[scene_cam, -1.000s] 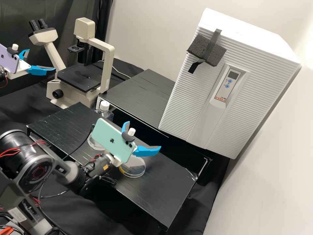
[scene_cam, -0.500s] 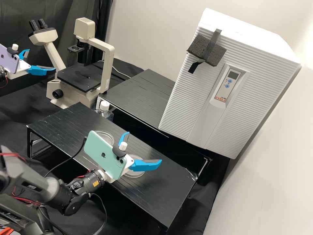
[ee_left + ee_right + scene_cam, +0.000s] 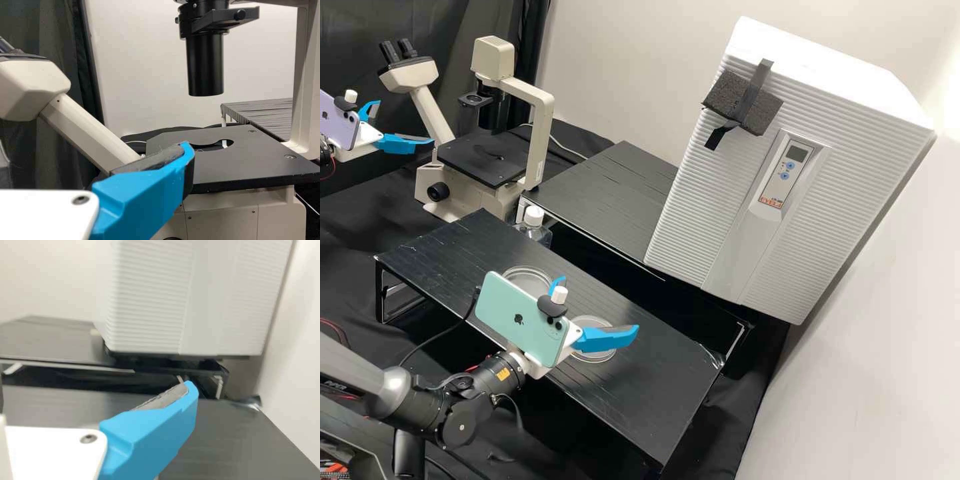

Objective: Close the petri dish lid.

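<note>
Right gripper (image 3: 601, 303), spread and empty, is seen in the high view near one petri dish (image 3: 592, 357); left gripper (image 3: 405, 121), also parted, holds nothing. In the left wrist view, the microscope (image 3: 250, 160) is faced; in the right, the ribbed cabinet (image 3: 150, 300). No closing is seen; lid seating should be checked.

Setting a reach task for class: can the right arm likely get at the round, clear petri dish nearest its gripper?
Probably yes: the white, blue-fingered right gripper hangs open near that dish; nothing seems to block the way, though height is hard to judge.
</note>
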Motion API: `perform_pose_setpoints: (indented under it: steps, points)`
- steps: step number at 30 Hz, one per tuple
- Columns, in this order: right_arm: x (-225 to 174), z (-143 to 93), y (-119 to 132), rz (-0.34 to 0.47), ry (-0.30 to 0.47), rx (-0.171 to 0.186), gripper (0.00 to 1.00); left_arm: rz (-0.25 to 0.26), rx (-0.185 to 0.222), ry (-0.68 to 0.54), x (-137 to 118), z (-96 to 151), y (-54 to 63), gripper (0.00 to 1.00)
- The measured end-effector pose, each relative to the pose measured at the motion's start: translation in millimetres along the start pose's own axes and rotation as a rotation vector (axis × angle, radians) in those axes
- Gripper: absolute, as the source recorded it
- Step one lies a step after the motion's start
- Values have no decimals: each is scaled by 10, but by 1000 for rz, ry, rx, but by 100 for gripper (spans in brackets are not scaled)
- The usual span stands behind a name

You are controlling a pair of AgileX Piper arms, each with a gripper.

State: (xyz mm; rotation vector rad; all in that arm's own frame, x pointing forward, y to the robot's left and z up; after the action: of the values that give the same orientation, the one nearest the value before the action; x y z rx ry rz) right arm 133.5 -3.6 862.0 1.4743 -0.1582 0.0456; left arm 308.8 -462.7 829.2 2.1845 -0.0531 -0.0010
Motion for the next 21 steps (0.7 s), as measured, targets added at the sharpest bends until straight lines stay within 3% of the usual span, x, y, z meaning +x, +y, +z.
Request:
perform_pose_setpoints:
  steps: [7, 15, 21]
  points:
    - [-79, 147, 20, -44, -66, -13, 100, 0, 0, 0, 0, 0, 0, 100]
    - [-175, 88, 7, -93, -21, -101, 100, 0, 0, 0, 0, 0, 0, 100]
    - [-176, 82, -2, -102, -16, -105, 100, 0, 0, 0, 0, 0, 0, 100]
